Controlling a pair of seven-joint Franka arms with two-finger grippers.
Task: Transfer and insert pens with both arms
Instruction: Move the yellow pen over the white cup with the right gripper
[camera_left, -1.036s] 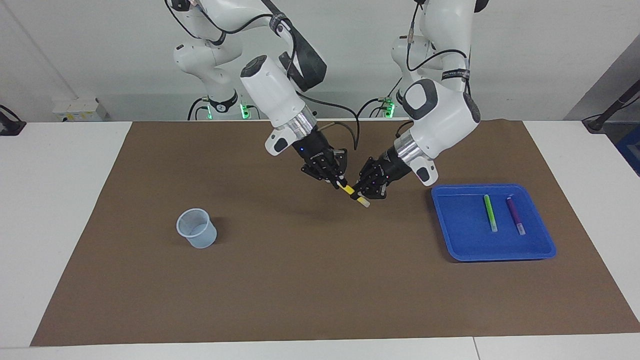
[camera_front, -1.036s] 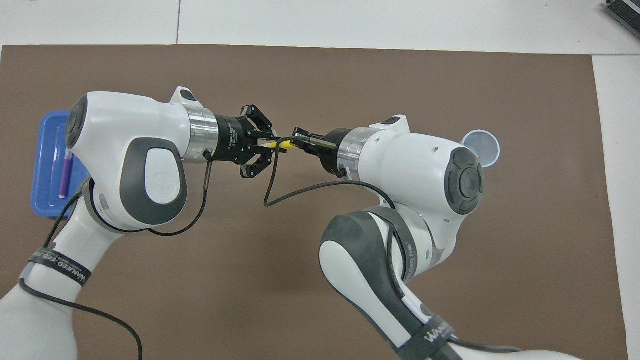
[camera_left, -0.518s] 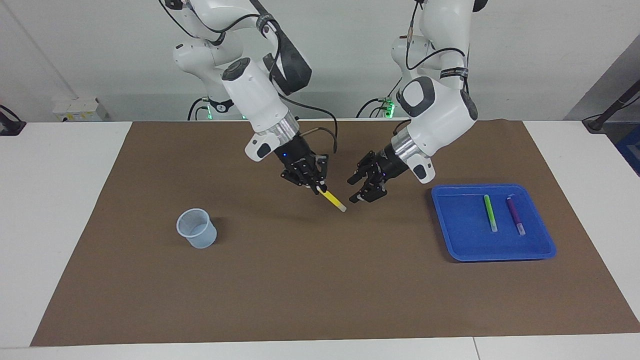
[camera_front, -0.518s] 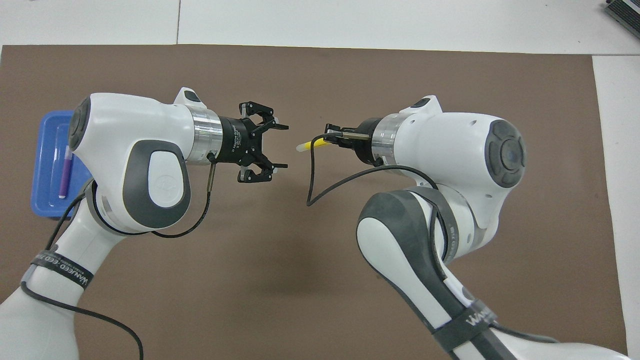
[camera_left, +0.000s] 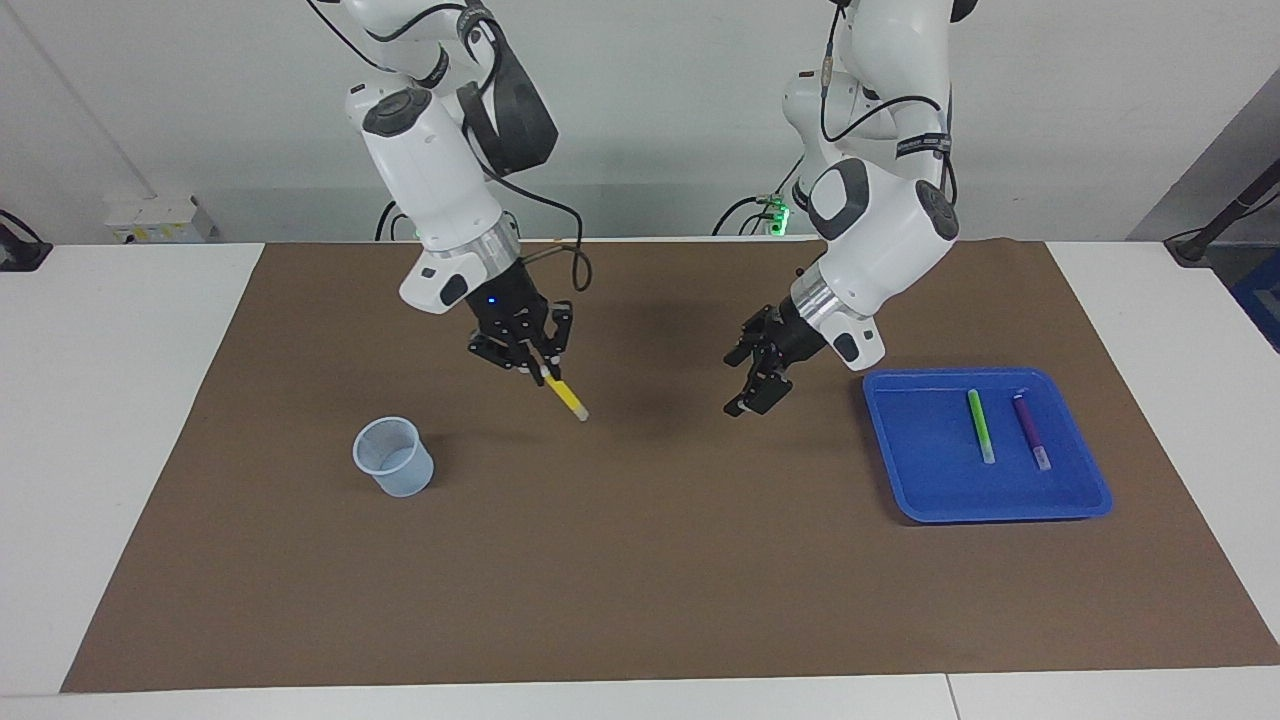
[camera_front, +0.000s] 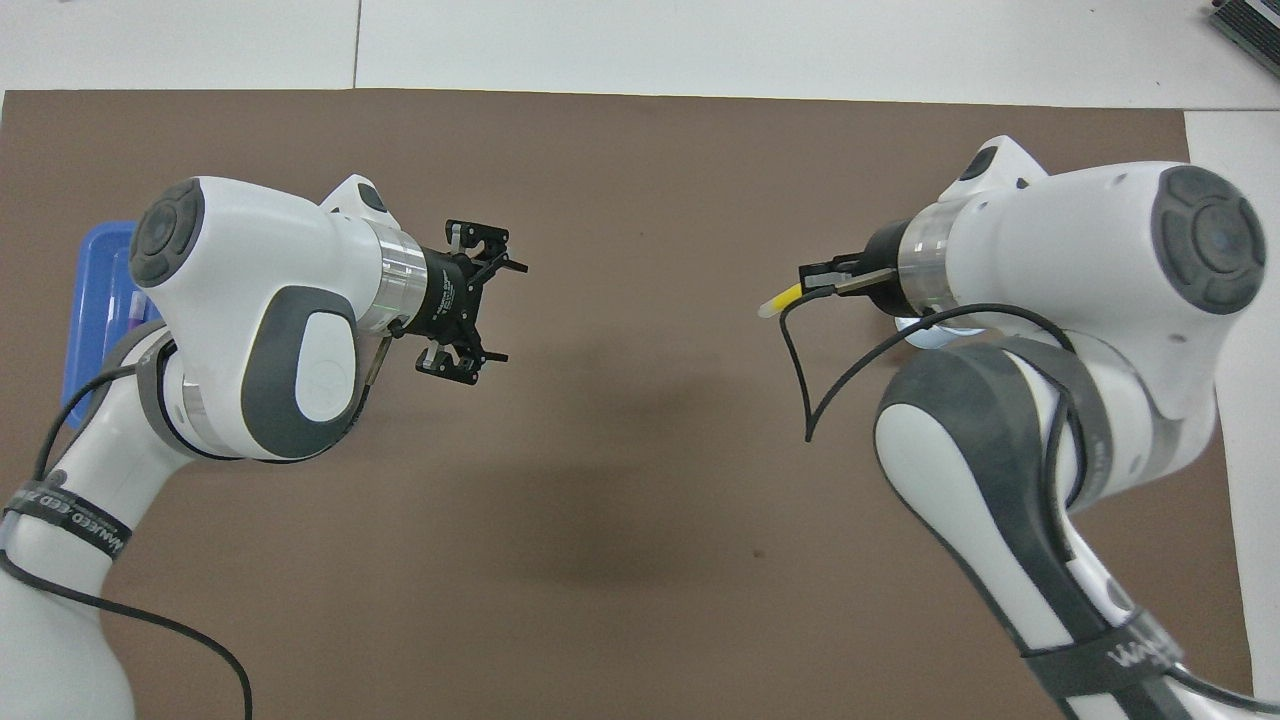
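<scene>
Pinching yellow pen (camera_left: 566, 397) in right fingers (camera_left: 546, 374), left fingers (camera_left: 742, 380) spread.

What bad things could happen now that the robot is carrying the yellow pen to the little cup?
The right gripper pinches only the top end of the yellow pen, which hangs slanted, so it might slip or tilt. The cup looks small and light; a slanted pen could hit its rim and tip it over.
</scene>
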